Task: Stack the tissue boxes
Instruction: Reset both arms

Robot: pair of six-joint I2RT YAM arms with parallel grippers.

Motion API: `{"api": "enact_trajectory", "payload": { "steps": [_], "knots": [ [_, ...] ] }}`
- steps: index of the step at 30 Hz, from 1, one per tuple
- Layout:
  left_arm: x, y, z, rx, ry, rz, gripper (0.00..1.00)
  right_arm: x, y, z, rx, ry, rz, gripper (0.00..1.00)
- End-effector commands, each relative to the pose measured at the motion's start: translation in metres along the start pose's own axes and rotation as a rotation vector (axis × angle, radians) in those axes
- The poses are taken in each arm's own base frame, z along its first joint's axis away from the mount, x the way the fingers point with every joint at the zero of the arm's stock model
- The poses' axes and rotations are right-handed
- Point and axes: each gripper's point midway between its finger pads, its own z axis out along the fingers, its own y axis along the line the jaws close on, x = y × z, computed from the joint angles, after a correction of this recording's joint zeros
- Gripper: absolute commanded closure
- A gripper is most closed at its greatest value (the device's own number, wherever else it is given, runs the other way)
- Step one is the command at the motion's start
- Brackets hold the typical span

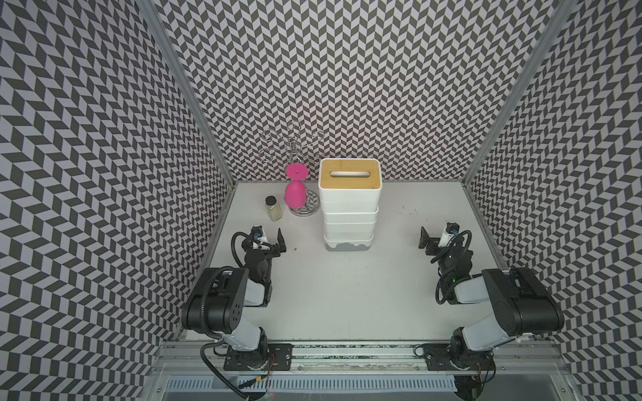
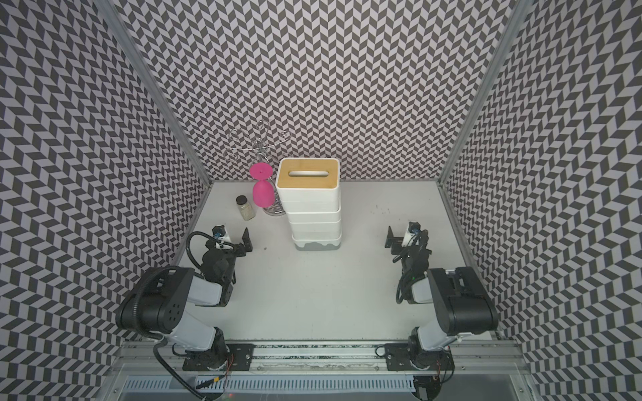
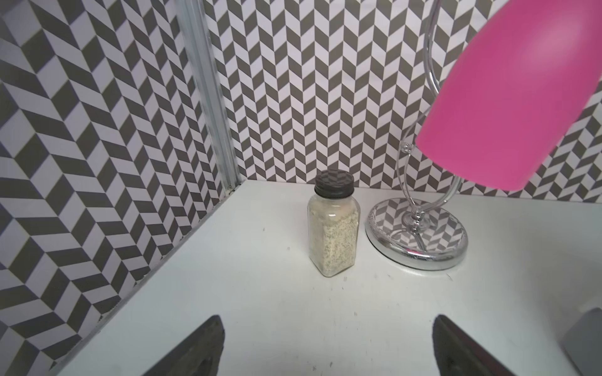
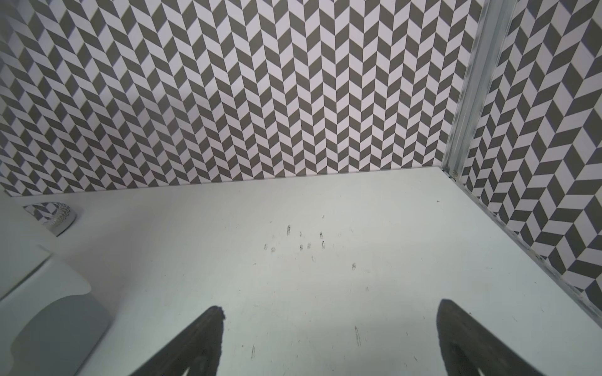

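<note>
Starting with the pale counter [image 1: 347,305], carrying everything. Finding the tissue boxes [image 1: 349,211] already standing as one upright tower near the middle of the back edge, showing in both top views [image 2: 311,211]: tan bamboo lid with an oblong slot on top, white tiers below, grey base touching the counter. Not managing a sure count of the tiers. Spotting no loose box elsewhere, so judging the stacking to be looking finished, with nothing in sight left to add.

Noting the left pincer [image 3: 327,322] hanging low toward the left edge, spread wide and gripping nothing. Noting the right pincer [image 4: 330,307] hanging likewise toward the right edge, also spread wide and empty. Placing the tower between the two, slightly further toward the back edge, well apart from each. Reading the lid's long axis as running parallel to the back edge, short ends facing the arms. Judging neither arm clearly nearer.

Passing to the chrome rack [image 3: 420,247] just beside the tower on the back-left-corner side, holding a pink goblet [image 1: 295,194] upside down. Ending with the small glass jar [image 3: 334,228] beside the rack's foot, holding pale grains under a dark cap.

Finding no brand, label or readable writing anywhere.
</note>
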Motion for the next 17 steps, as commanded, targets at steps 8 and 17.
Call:
{"api": "enact_trajectory", "payload": {
  "steps": [8,17],
  "knots": [
    [-0.0080,0.0034,0.0000,-0.020,-0.031,-0.006,0.00,-0.0176,0.0036,-0.0003,-0.017,-0.074,-0.010,0.01],
    [-0.0085,0.0027,0.0010,-0.017,-0.030,-0.005,0.01,-0.0181,0.0032,-0.0012,-0.016,-0.081,-0.010,0.01]
  ]
}}
